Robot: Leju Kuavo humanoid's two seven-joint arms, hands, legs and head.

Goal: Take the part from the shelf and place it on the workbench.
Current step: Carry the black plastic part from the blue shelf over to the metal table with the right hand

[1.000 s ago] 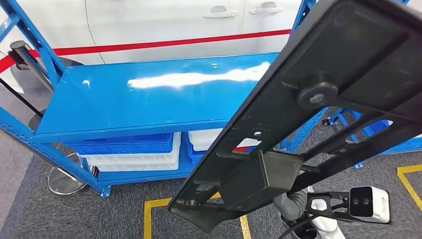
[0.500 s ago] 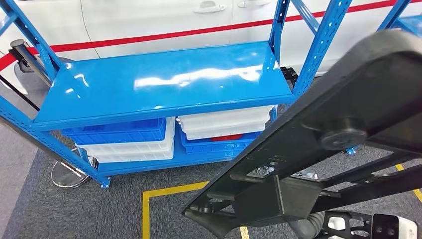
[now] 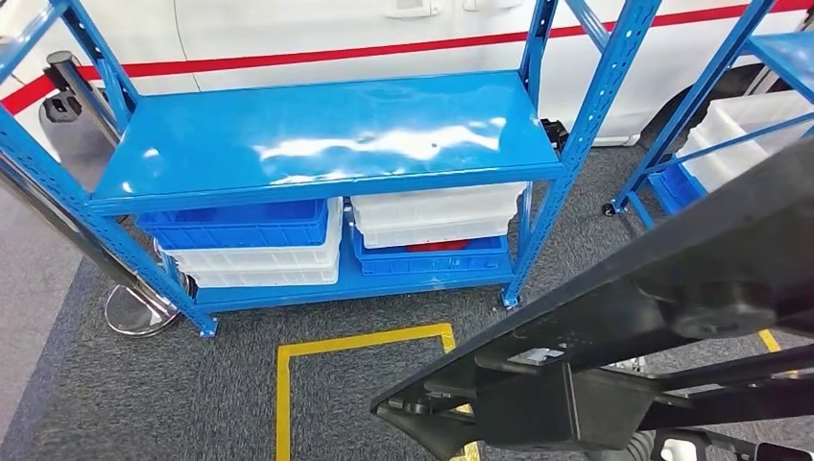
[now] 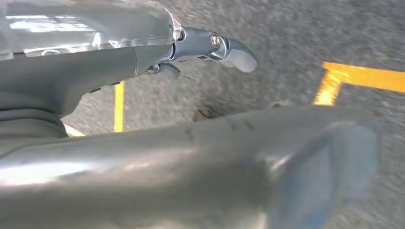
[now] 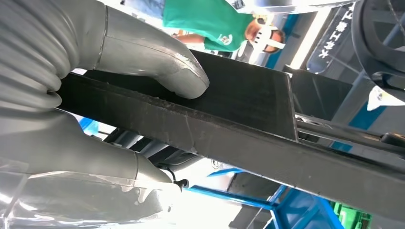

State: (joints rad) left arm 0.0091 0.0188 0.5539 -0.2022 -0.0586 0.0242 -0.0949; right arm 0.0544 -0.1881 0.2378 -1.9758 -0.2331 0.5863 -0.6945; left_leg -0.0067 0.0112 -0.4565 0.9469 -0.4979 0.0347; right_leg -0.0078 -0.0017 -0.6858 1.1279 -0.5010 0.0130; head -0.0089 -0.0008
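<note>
A long black frame-like part (image 3: 614,317) crosses the lower right of the head view, held up in front of the camera and tilted. In the right wrist view my right hand (image 5: 71,95) grips one edge of the part (image 5: 239,124), with the thumb (image 5: 157,62) pressed on one face and the fingers under the other. My left hand (image 4: 143,157) hangs over the grey carpet and holds nothing; its thumb and one finger (image 4: 229,47) are stretched out apart. The blue shelf (image 3: 317,144) stands ahead with a bare top board.
Blue bins (image 3: 240,226) and white bins (image 3: 437,213) fill the shelf's lower level. A second blue rack (image 3: 758,96) stands at the right, a white car (image 3: 288,29) behind. Yellow floor tape (image 3: 284,384) marks the carpet. A stanchion base (image 3: 134,312) sits at the left. A person in green (image 5: 205,21) stands near.
The whole picture has shifted, so the camera has moved: the shelf now lies further off and fully uncovered. The black part now appears further toward the lower right of the view, still in my right hand.
</note>
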